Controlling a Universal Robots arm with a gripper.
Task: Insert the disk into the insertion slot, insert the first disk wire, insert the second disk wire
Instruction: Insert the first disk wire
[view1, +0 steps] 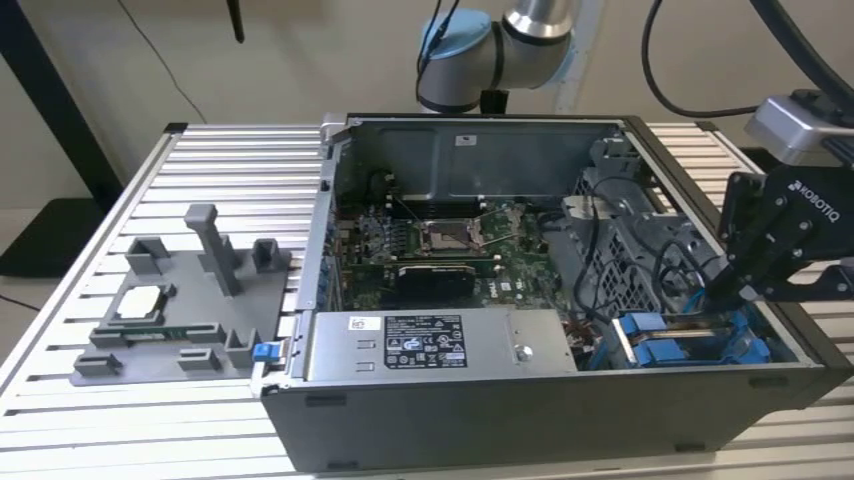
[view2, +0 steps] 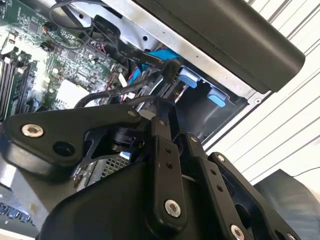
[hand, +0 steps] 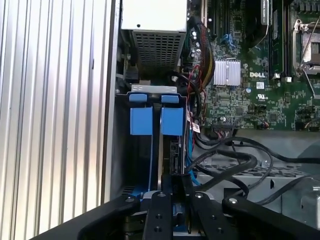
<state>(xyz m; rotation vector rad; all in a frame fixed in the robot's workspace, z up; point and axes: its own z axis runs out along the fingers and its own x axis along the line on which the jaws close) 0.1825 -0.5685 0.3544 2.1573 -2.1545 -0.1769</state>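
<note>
Gripper (view1: 710, 293), black, reaches down into the open computer case (view1: 534, 420) at its near corner on the exterior view's right. Its fingertips (hand: 167, 184) are drawn close together; whether anything is pinched between them cannot be told. In the second wrist view the gripper (view2: 167, 95) ends just beside a black cable (view2: 145, 60) that runs up to its tip. In the first wrist view the gripper (hand: 175, 181) sits at one end of the disk (hand: 171, 121), whose bright blue carrier stands edge-up inside the insertion slot (hand: 154, 90), a grey metal bay with paler blue latches. In the exterior view the disk (view1: 663, 350) lies directly below the gripper, in the same corner of the case. More black cables (hand: 235, 160) loop just beside the slot, over grey metal next to the green motherboard (view1: 441, 240). The silver power-supply box (view1: 427, 345) lies along the near wall of the case, beside the slot. The case rests on the slatted bench (view1: 80, 420); a grey fixture tray (view1: 187, 300) sits near the bench edge on the exterior view's left
</note>
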